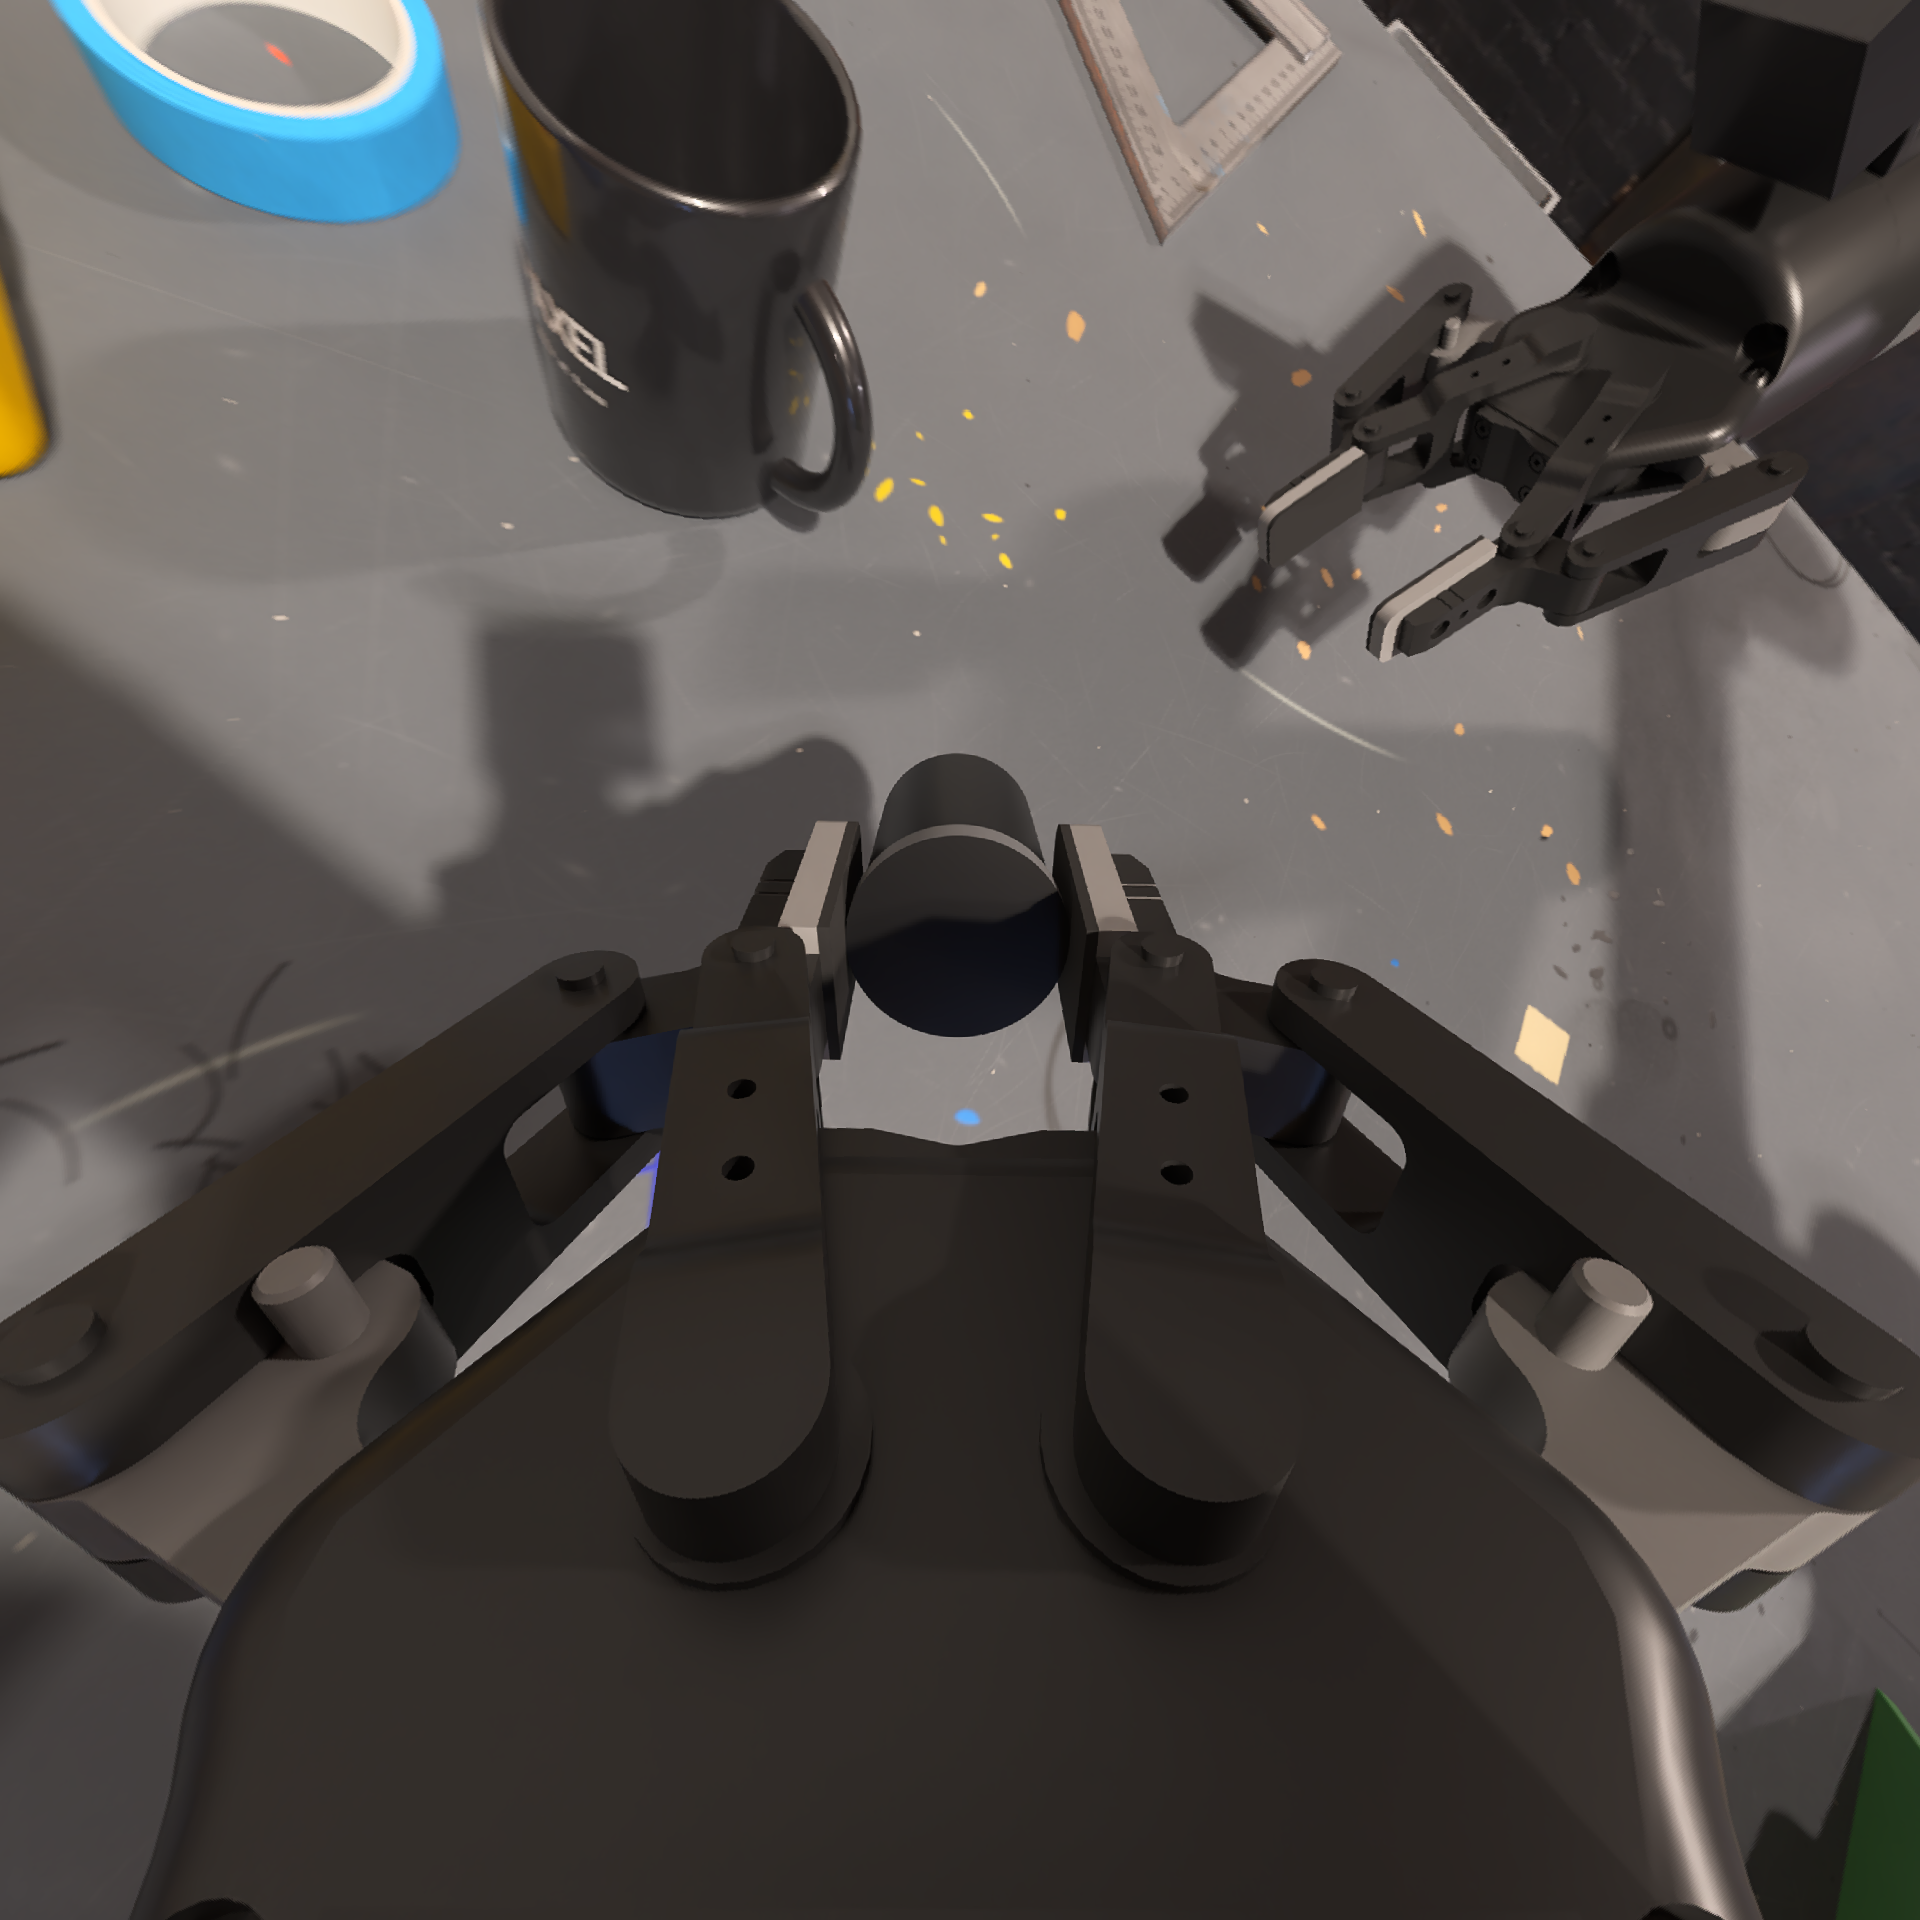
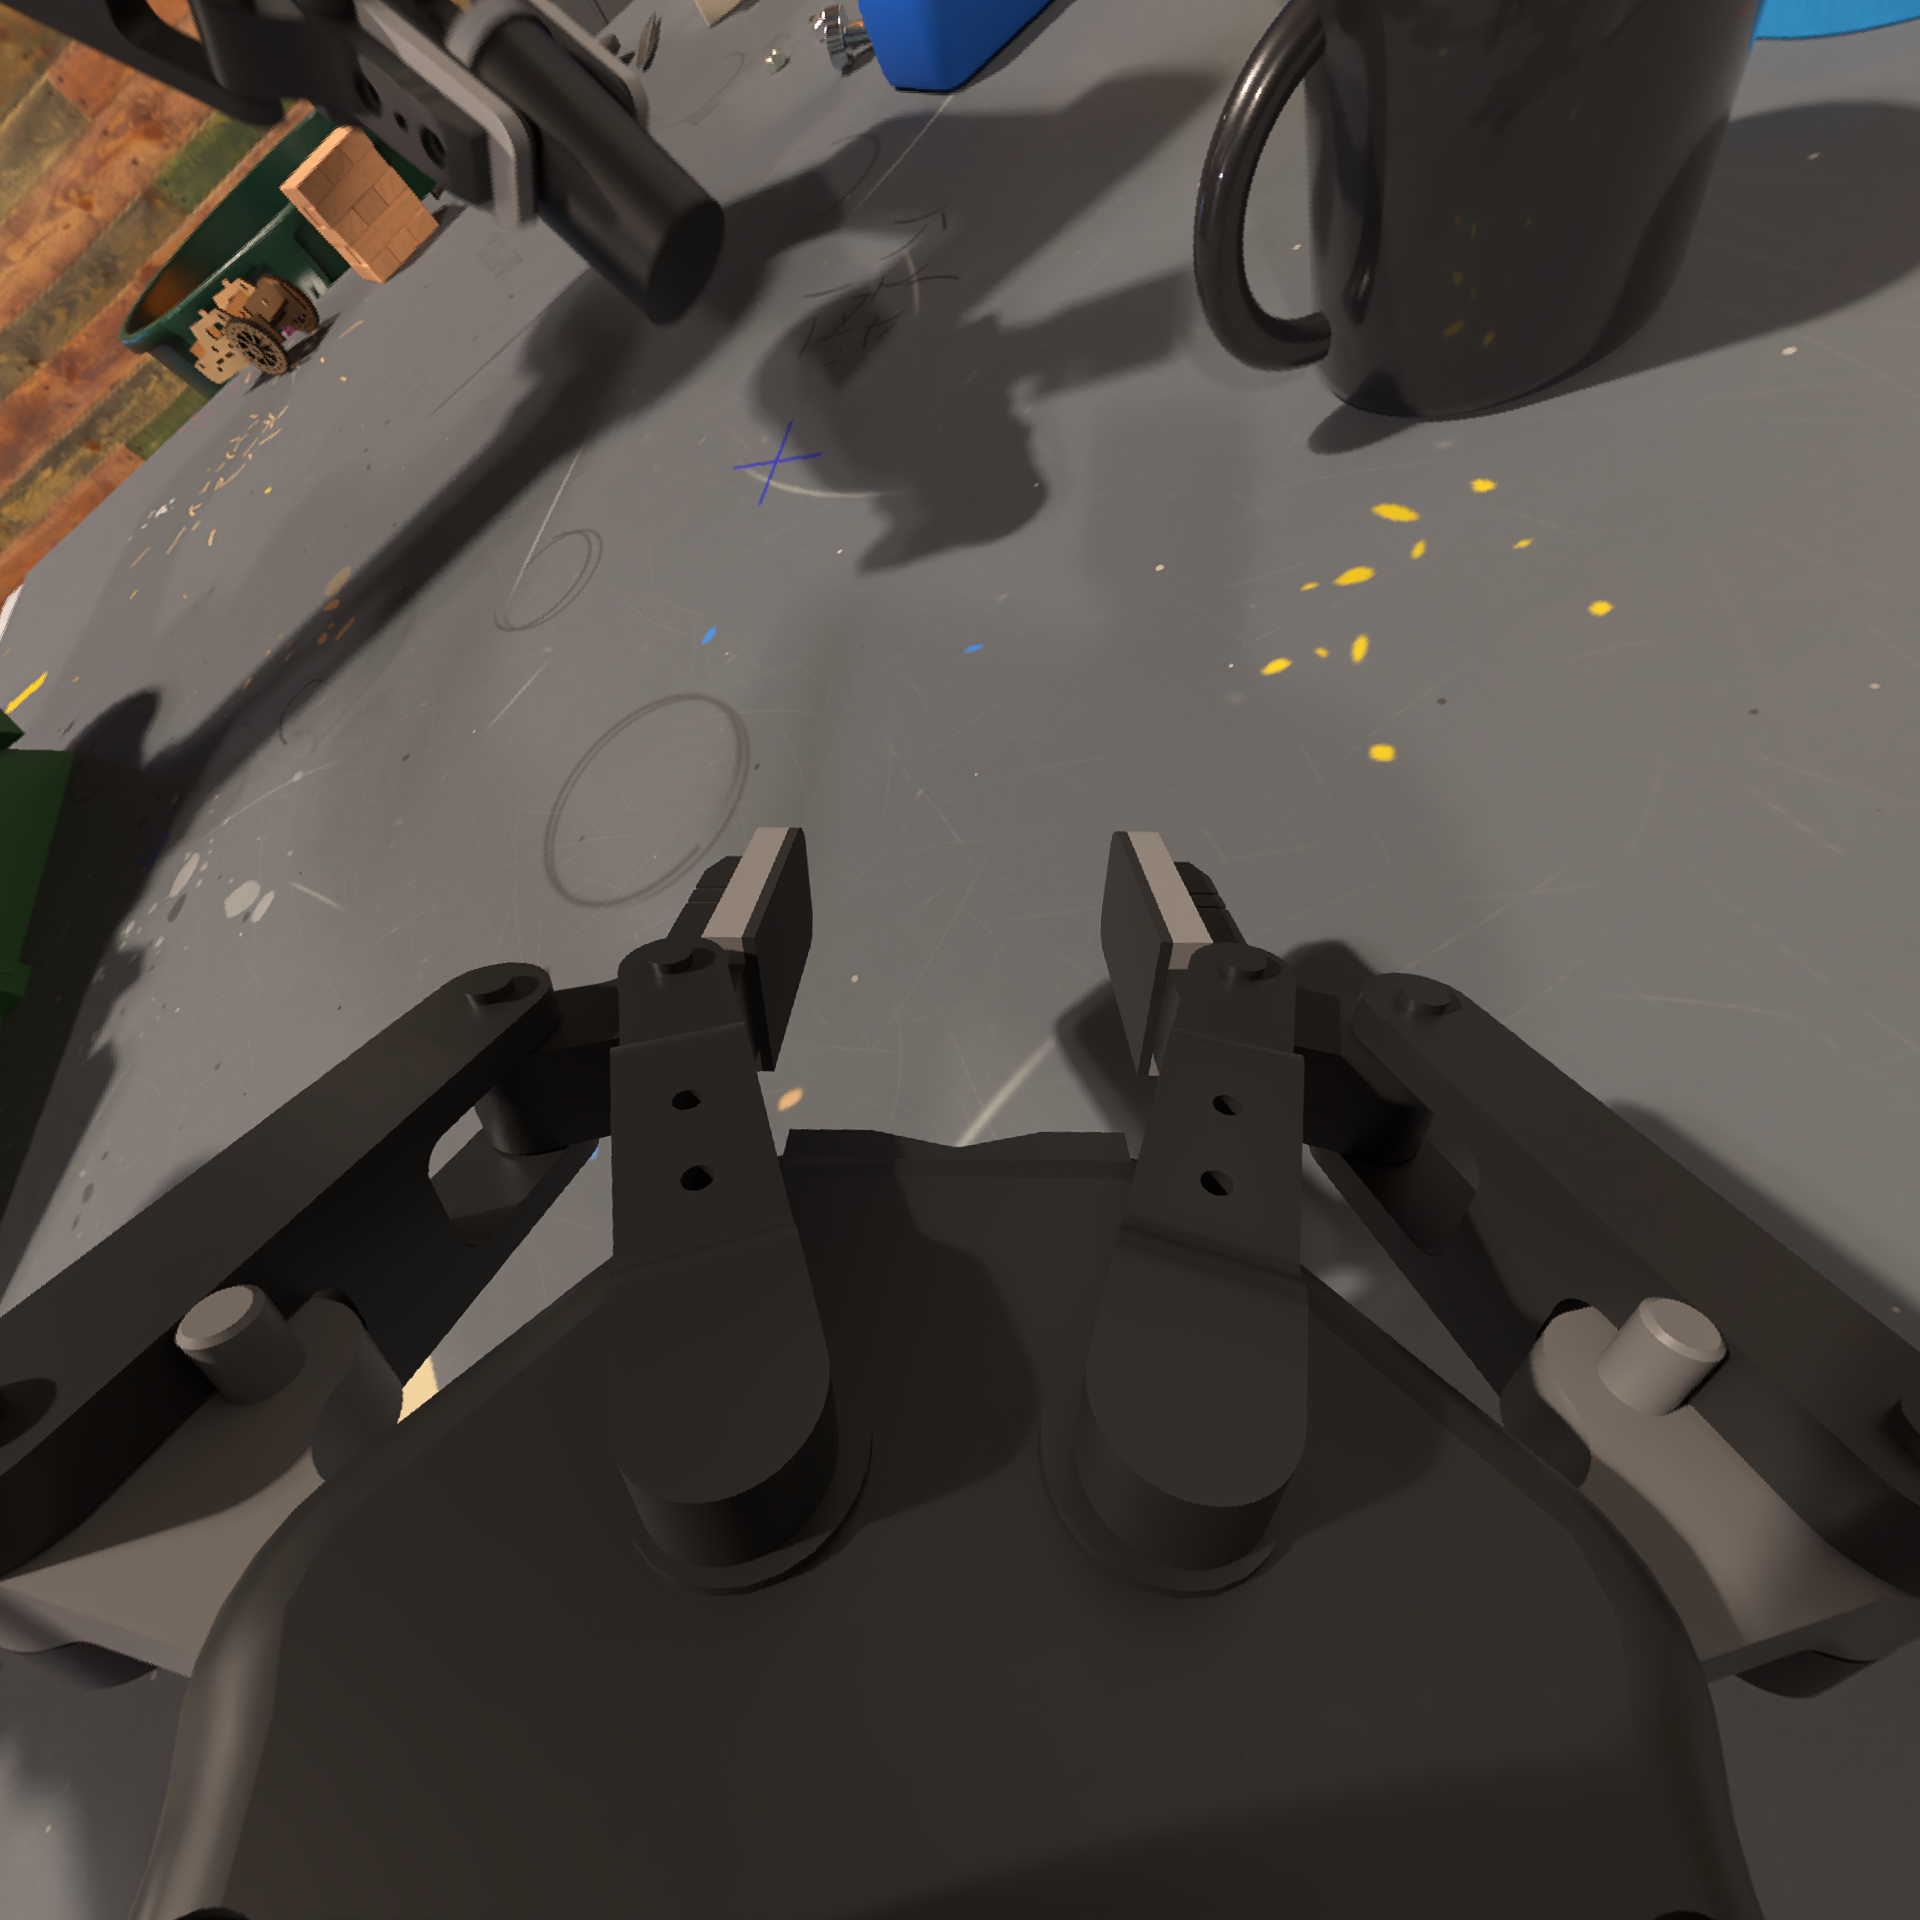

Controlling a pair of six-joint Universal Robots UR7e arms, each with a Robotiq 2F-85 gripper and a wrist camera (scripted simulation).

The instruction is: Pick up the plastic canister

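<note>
The plastic canister [image 1: 954,904] is a small black cylinder with a thin pale band. My left gripper [image 1: 956,894] is shut on it, pads against both sides, and holds it lengthwise above the grey table. In the right wrist view the canister [image 2: 634,223] shows at the top left, clamped in the left gripper and clear of the table, with its shadow below. My right gripper [image 2: 956,914] is open and empty, low over bare table. It also shows in the left wrist view [image 1: 1340,561] at the right, open.
A black mug [image 1: 675,260] stands at the back left, also in the right wrist view [image 2: 1507,197]. A blue tape roll [image 1: 281,114], a yellow object [image 1: 16,395] and a metal set square [image 1: 1205,104] lie beyond. A green bin [image 2: 208,281] with wooden pieces sits past the table edge.
</note>
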